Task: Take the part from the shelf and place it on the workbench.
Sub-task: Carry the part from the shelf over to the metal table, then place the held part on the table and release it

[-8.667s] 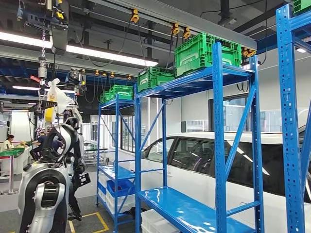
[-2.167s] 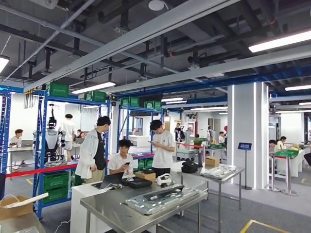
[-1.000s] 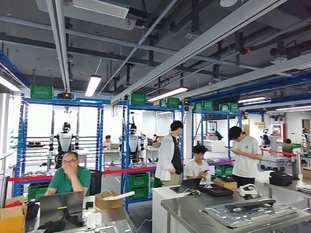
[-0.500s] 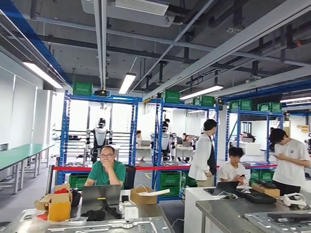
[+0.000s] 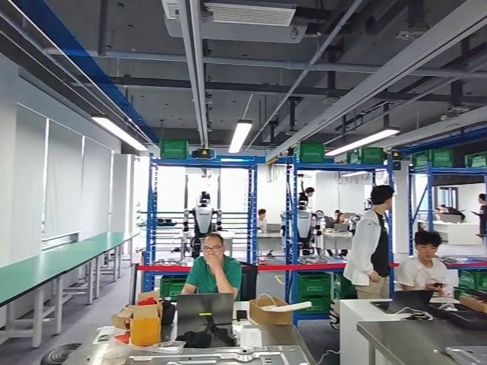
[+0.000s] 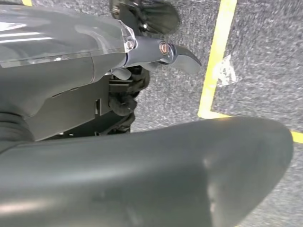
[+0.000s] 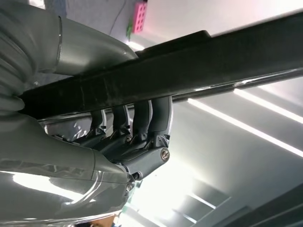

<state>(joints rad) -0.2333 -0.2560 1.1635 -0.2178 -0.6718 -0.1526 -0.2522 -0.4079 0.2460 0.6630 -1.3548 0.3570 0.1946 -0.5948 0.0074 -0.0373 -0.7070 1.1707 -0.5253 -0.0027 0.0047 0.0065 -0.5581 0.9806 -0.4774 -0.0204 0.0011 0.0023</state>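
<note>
Turning of the robot has swung the whole head view: the blue shelf and white car seen at first are out of sight, and the steel table (image 5: 396,338) that stood low on the right a moment ago now sits further right, at 4 o'clock, while a seated person (image 5: 214,272) in green, at 7 o'clock half a second back, is now close to 6 o'clock behind a laptop (image 5: 205,308). That is camera motion, not the things shifting. The part (image 7: 221,61), a long dark bar, is off the shelf and carried: in the right wrist view the right hand (image 7: 139,137) has its fingers (image 7: 159,116) hooked over the bar's edge and holds it. The left hand (image 6: 143,52) hangs over grey floor (image 6: 257,75) marked with yellow tape (image 6: 216,56); whether it is open or closed I cannot tell. I judge the step to be the carry toward a table, roughly midway through the task. To do it well, finish the turn before stepping, keep the long bar level and tucked so its ends do not sweep the laptop, the boxes (image 5: 144,323) or people nearby, face a bare stretch of steel squarely, and lower the bar flat before loosening the fingers
</note>
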